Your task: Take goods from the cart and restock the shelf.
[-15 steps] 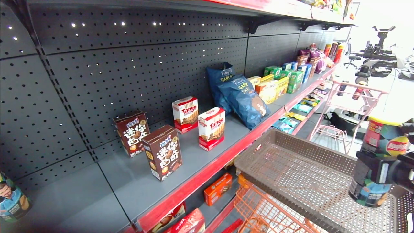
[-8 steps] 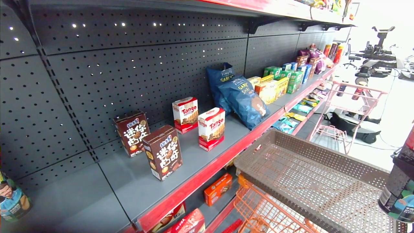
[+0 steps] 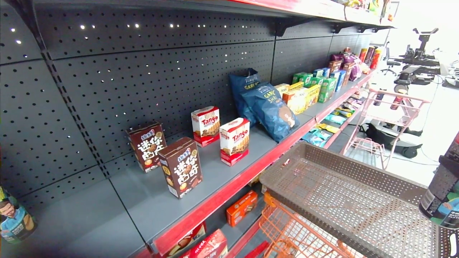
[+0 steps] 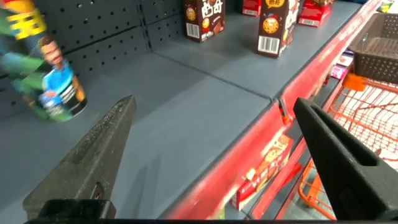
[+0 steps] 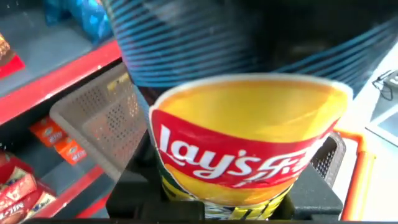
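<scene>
Right wrist view: my right gripper clamps chip can off the shelf front; left gripper spread wide over shelf. Next: stand can there.

Left gripper, as you see it above the shelf: two long fingers in matte charcoal plastic, wedge-shaped, tapering to blunt tips, with a grainy surface. The finger nearer the shelf's red edge looks blacker, with flat bevelled faces.

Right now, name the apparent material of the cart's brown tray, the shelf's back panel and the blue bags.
Brown tray: likely moulded plastic, matt, evenly perforated.
Back panel: probably painted metal pegboard, light showing through holes.
Blue bags: glossy crinkled film.
</scene>
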{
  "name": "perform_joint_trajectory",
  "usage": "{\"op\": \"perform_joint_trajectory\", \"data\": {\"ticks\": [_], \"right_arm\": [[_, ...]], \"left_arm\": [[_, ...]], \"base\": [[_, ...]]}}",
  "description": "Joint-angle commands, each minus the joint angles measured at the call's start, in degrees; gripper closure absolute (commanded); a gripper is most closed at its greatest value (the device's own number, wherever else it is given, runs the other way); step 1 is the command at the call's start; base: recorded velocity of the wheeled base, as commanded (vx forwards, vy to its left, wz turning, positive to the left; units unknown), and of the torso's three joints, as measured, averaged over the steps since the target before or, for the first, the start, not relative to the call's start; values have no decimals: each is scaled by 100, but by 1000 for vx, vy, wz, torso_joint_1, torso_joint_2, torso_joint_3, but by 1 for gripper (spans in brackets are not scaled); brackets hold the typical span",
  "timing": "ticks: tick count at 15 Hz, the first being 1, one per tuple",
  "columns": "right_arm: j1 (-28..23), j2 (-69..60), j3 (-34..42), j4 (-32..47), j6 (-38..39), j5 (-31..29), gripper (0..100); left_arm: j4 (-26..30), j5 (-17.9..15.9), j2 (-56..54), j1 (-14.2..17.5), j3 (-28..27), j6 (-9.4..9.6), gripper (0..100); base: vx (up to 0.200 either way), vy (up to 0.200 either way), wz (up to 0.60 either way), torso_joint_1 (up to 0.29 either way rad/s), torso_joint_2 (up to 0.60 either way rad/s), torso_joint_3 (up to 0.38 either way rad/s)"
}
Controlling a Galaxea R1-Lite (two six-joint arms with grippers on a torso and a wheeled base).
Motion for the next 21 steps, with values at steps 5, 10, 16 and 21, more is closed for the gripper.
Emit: {"op": "perform_joint_trajectory", "data": {"ticks": [5, 10, 16, 21], "right_arm": [[47, 440, -201, -5, -2, 68, 100], [109, 545, -210, -23, -2, 112, 100], [100, 537, -228, -23, -2, 156, 100], [100, 537, -219, -23, -11, 112, 100]], "left_arm": [[-1, -28, -2, 2, 0, 15, 0], [-1, -19, -2, 2, 0, -29, 0], [-1, -19, -2, 2, 0, -38, 0], [-1, -19, -2, 2, 0, -38, 0]], "base": [[0, 0, 240, -3, -2, 3], [0, 0, 600, 11, 4, 1], [0, 0, 300, -2, 0, 2], [0, 0, 600, 4, 4, 1]]}}
